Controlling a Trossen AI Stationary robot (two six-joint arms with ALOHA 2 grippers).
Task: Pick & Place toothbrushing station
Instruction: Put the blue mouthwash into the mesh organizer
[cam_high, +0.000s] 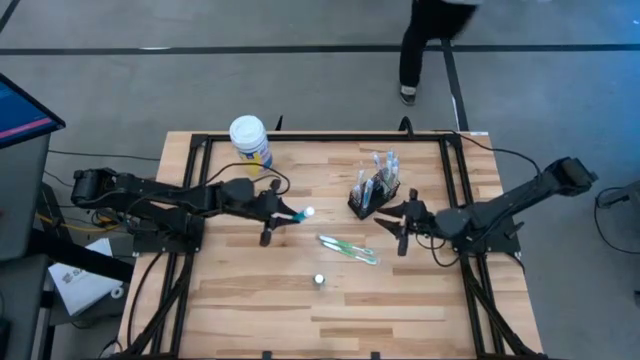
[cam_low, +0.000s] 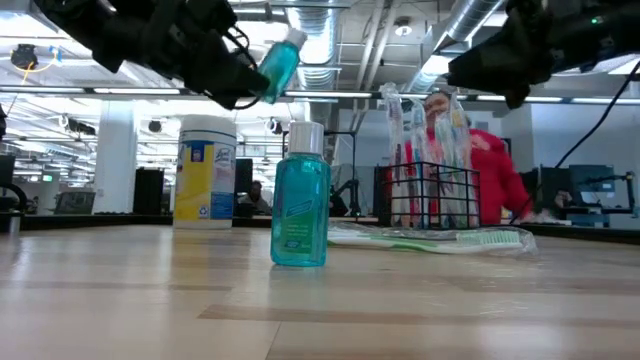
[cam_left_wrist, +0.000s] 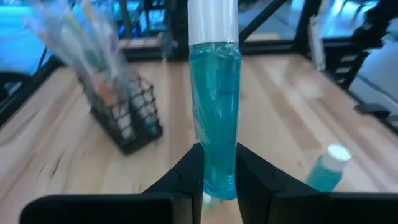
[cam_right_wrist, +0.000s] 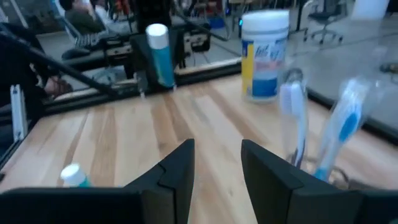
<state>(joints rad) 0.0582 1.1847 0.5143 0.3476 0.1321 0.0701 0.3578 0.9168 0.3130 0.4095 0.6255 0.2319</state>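
My left gripper (cam_high: 283, 213) is shut on a slim teal tube with a white cap (cam_high: 298, 213), held above the table's middle; it also shows in the low view (cam_low: 279, 66). The black wire-mesh holder (cam_high: 372, 197) stands on its base at the back right, with several toothbrushes (cam_high: 383, 165) upright in it. Two green packaged toothbrushes (cam_high: 348, 248) lie flat on the table in front of it. A small teal bottle (cam_high: 319, 280) stands upright nearer the front. My right gripper (cam_high: 402, 228) is open and empty beside the holder, on its right. My left gripper pinches the tube's bottom end (cam_left_wrist: 215, 177) between its two fingers (cam_left_wrist: 186, 180). The fingers come roughly level from the table's left, along the tube. The tube sticks out beyond the fingertips, its cap end (cam_low: 293, 40) tilted upward, lifted clear of the table.
A large white-lidded yellow-and-blue jar (cam_high: 250, 141) stands at the back left. Black frame rails (cam_high: 190, 180) run along the table's sides and back. A person (cam_high: 425, 45) walks on the floor beyond the far edge. Bare wood lies toward the front.
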